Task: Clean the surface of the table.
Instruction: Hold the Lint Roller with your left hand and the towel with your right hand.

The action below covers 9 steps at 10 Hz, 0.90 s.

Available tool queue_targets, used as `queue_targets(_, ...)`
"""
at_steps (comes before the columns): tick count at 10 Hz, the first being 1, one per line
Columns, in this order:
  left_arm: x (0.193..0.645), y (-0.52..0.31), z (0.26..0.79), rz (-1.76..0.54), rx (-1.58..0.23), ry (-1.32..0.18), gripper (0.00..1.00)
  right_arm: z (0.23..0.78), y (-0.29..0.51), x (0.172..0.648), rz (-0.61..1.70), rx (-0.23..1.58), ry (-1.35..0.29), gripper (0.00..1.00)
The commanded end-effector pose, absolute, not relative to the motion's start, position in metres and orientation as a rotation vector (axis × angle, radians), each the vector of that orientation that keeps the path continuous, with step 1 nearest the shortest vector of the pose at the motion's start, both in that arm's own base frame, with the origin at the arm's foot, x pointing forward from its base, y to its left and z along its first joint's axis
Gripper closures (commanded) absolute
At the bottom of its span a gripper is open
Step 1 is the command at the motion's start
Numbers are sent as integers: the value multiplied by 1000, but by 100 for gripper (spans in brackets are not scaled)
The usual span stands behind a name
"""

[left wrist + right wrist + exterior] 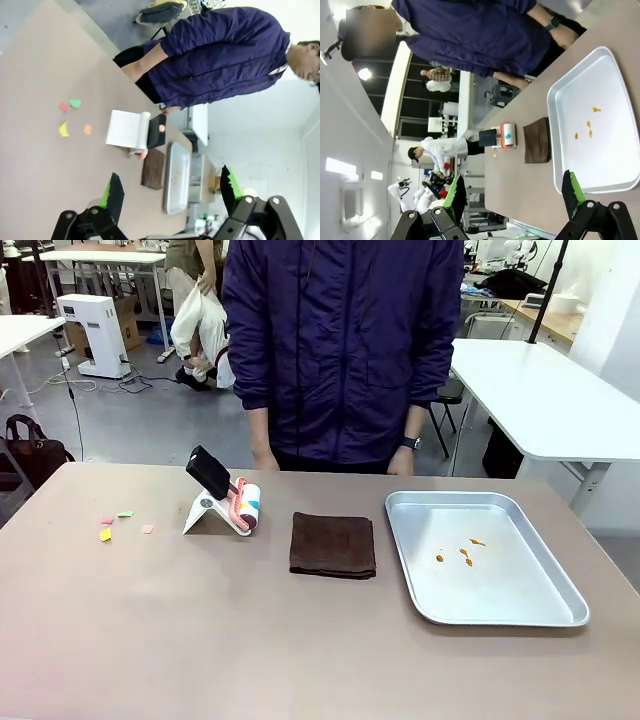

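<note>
Left gripper (pixel 169 179) and right gripper (pixel 512 181) are hovering over the table (pixel 200 640), jaws gaping wide and empty; paper scraps (pixel 105 534), lint roller (pixel 247 508), cloth (pixel 333 544) and tray (pixel 490 592) are lying on it.

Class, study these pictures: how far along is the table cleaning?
Nothing looks done: coloured paper scraps lie on the table, orange crumbs in the silver tray. In hand: nothing; left hand and right hand open, empty. Left: everything; lint roller and brown cloth untouched.
</note>
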<state>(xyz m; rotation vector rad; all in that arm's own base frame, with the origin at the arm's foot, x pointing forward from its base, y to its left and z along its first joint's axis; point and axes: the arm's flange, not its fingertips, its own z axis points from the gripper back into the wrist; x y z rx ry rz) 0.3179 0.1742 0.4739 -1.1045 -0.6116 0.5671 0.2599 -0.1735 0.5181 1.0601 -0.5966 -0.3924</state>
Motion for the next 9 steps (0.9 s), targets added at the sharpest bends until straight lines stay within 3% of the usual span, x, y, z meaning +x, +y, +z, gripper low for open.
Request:
queue_targets(1,251,113,422,634,-1094,-665,0,443,-111,210,-369,1039,-652,0)
queue_targets(2,318,174,474,567,-1105,-612,0,518,-173,260,-392,1060,-597,0)
queue_targets(7,318,174,474,567,-1105,-612,0,518,-173,260,-392,1060,-597,0)
queue_targets(9,316,174,478,556,-1072,-591,0,517,-163,259,-356,977,-572,0)
